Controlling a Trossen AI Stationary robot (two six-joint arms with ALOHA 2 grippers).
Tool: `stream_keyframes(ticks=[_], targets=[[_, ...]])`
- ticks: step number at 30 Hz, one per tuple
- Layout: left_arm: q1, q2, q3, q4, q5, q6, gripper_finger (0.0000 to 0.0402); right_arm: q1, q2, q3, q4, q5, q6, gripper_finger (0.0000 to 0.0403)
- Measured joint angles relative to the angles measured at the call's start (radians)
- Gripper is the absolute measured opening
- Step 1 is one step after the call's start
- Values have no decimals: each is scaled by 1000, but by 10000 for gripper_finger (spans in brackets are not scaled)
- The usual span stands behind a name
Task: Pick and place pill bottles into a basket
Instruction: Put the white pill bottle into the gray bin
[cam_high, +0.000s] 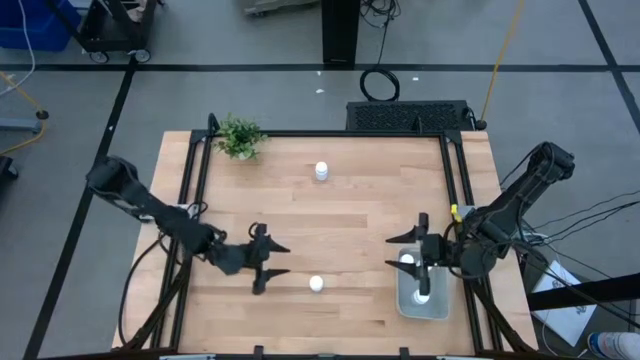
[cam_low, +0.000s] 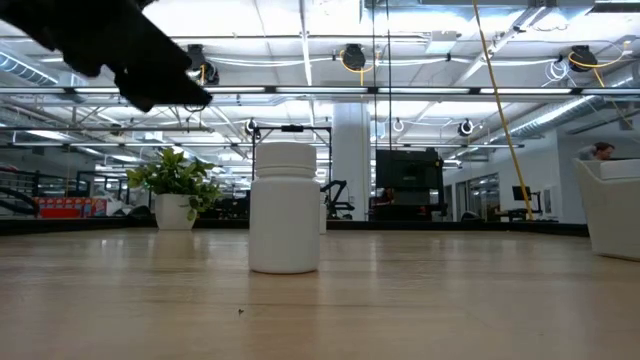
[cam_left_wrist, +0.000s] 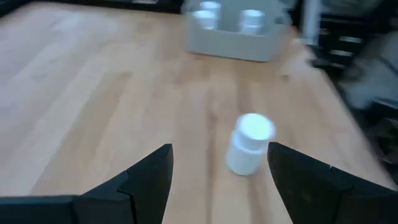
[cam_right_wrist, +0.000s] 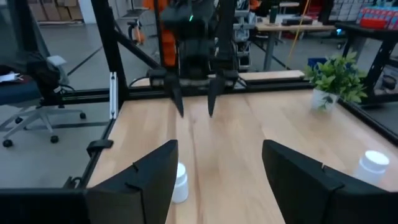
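wooden table (cam_high: 330, 215), basket (cam_high: 409, 302) at its right edge with bottles inside. left gripper (cam_high: 281, 259) part open, empty, near a loose bottle (cam_high: 316, 284). right gripper (cam_high: 402, 251) open, empty, over basket.

The basket (cam_low: 612, 208) is cut off at the low view's right edge, contents hidden.

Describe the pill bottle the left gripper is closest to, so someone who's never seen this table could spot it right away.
On the wooden table, look along the near edge, midway between the two arms. A white pill bottle stands upright there, just ahead of the open left gripper. The other loose bottle is at the far side near the plant, and the rest are inside the basket.
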Motion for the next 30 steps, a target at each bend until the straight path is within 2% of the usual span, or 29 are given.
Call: stream_keyframes(ticks=[3, 9, 12, 22, 27, 30], targets=[[-41, 98, 0, 79, -116, -73, 269, -13, 10, 0, 7, -1, -9, 226], [-97, 290, 0, 240, -156, -141, 269, -37, 37, 0, 8, -5, -9, 226], [-116, 370, 0, 348, -187, -120, 269, -49, 47, 0, 35, -7, -29, 226], [-116, 605, -1, 654, -174, -134, 269, -54, 71, 0, 175, -8, -174, 226], [-99, 602, 12, 680, -158, -108, 269, -54, 71, 0, 175, -9, -174, 226], [-73, 604, 23, 628, -84, -108, 269, -54, 71, 0, 178, -9, -175, 226]])
